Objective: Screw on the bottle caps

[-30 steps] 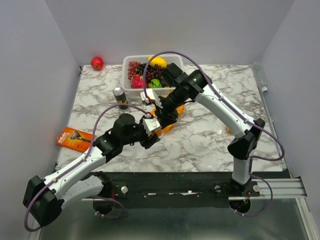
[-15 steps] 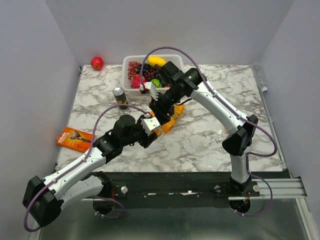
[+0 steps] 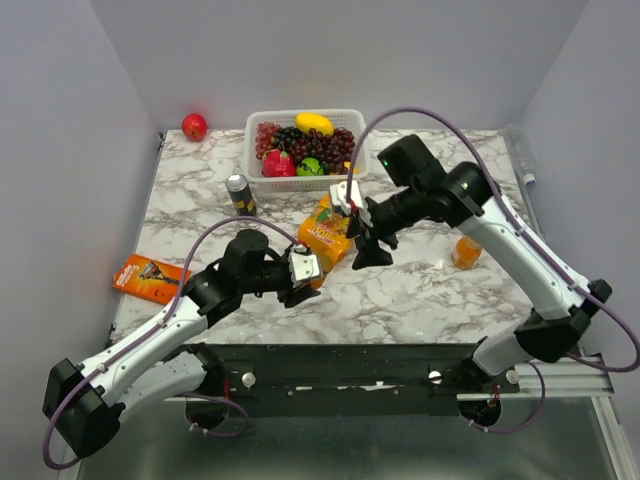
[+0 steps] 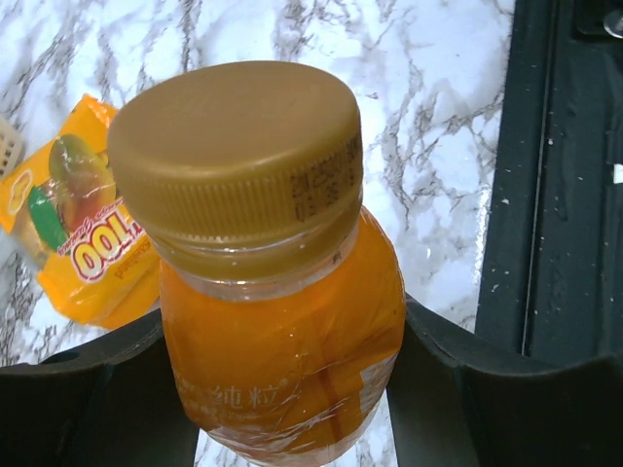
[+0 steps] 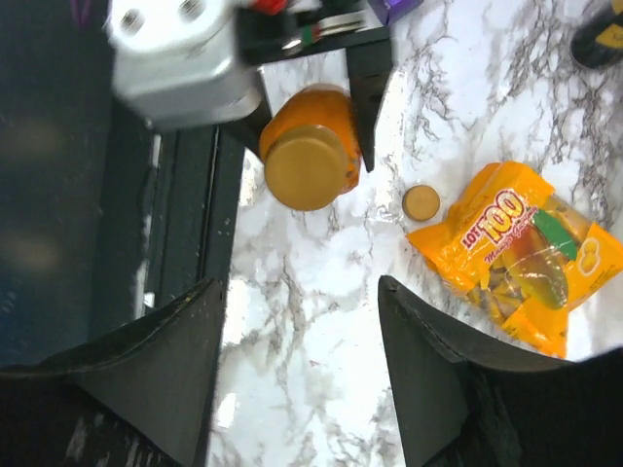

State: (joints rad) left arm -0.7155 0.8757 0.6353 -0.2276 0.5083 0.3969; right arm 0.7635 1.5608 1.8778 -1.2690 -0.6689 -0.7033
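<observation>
My left gripper (image 3: 303, 272) is shut on a small orange juice bottle (image 4: 282, 360) and holds it upright near the table's front. A golden-orange cap (image 4: 238, 156) sits on its neck. The right wrist view shows the same bottle (image 5: 331, 122) and cap (image 5: 304, 165) from above. My right gripper (image 3: 365, 243) is open and empty, hovering to the right of that bottle, apart from it. A loose golden-orange cap (image 5: 421, 201) lies on the marble beside a snack bag. A second orange bottle (image 3: 465, 251) stands at the right. The colourless bottle and the white cap lie at the table's back right edge.
An orange snack bag (image 3: 325, 230) lies mid-table between the grippers. A dark can (image 3: 238, 193) stands at the back left, a white fruit basket (image 3: 255, 165) behind it, a red apple (image 3: 194, 126) in the far left corner. An orange packet (image 3: 150, 277) lies at the left edge.
My right gripper has let go at the held bottle's top and drawn back to the right, open. The left gripper with the bottle shifted slightly nearer. The right-hand bottle has come into view.
</observation>
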